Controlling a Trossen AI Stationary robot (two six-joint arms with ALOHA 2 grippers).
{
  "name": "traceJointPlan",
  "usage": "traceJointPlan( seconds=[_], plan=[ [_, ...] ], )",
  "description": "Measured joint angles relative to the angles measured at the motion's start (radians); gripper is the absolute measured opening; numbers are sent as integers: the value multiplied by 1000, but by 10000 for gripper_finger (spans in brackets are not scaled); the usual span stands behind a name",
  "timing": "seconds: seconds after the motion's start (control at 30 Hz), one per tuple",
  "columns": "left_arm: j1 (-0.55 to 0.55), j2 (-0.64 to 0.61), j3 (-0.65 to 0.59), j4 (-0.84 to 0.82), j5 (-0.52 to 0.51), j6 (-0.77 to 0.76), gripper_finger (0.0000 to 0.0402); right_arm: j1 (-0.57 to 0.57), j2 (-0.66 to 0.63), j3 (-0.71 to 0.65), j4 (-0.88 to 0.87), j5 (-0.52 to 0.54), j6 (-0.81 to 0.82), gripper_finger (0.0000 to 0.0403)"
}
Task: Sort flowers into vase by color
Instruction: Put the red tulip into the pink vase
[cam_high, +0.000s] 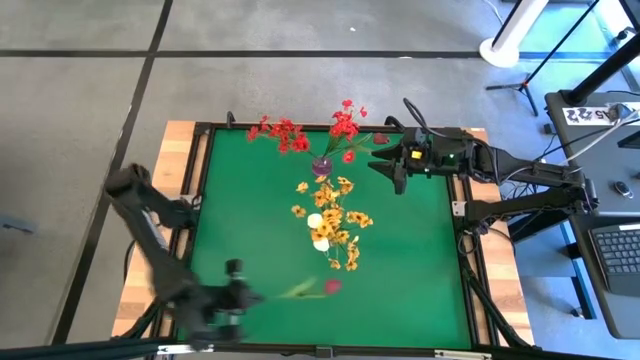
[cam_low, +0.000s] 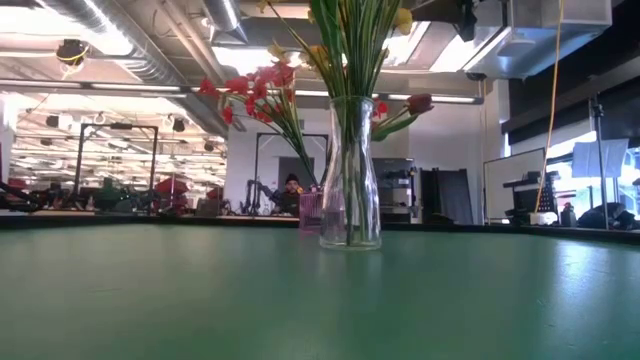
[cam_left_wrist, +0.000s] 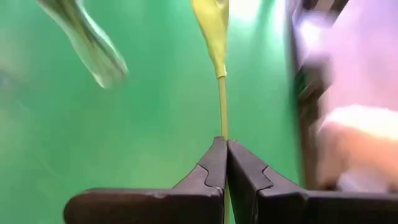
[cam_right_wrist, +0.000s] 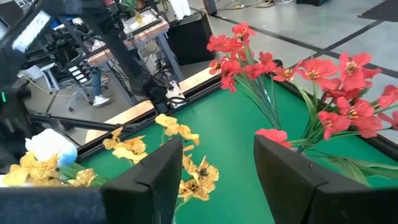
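**A:** What is nearest?

**B:** The left gripper (cam_high: 245, 296), at the table's near edge, has its jaws clamped on a thin green stalk (cam_left_wrist: 222, 106). That stem lies out to its right, ending in a dark magenta tulip bud (cam_high: 332, 286).

**A:** And mid-table?

**B:** A clear glass vase (cam_low: 350, 175) holds the yellow-orange sprays (cam_high: 340, 215) and white buds (cam_high: 318, 232).

**A:** Farther back?

**B:** A small purple vase (cam_high: 321, 166) carries the red sprays (cam_high: 290, 134). Just right of it hangs the right gripper (cam_high: 385, 166), jaws apart and empty, yellow-orange sprays lying between its fingers in the wrist view.

**A:** So how far along?

**B:** Seemingly most of the way: reds and yellows look sorted, and the magenta stem still needs a vase.
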Motion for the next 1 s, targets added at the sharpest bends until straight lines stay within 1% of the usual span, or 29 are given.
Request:
traceJointPlan(
  seconds=[0.13, 0.27, 0.33, 0.43, 0.5, 0.6, 0.7, 0.8, 0.9, 1.0],
  plan=[
    [-159, -151, 3, -35, -297, -26, 0, -1, 0, 0, 7, 5, 5, 198],
    [-306, -262, 4, -34, -630, 29, 0, -1, 0, 0, 32, 16, 9, 198],
    [-351, -296, 4, -52, -743, 54, 0, -1, 0, 0, 42, 24, 9, 198],
    [-359, -329, 4, -110, -841, 71, 0, 0, 0, 0, 47, 59, 9, 198],
    [-346, -344, 4, -165, -860, 52, 0, 0, 2, 0, 48, 72, 9, 198],
    [-303, -361, 4, -271, -857, -45, 0, 0, 20, 0, 67, 78, 9, 198],
    [-259, -362, 4, -342, -815, -116, 0, 0, 48, 0, 107, 76, 5, 198],
    [-227, -362, -12, -317, -743, -127, 0, 0, 75, 0, 133, 76, -4, 198],
    [-205, -361, -42, -263, -647, -122, 0, -1, 96, 0, 149, 76, -14, 198],
    [-179, -360, -78, -114, -528, -24, 0, -1, 103, 0, 155, 76, -18, 198]
  ],
)
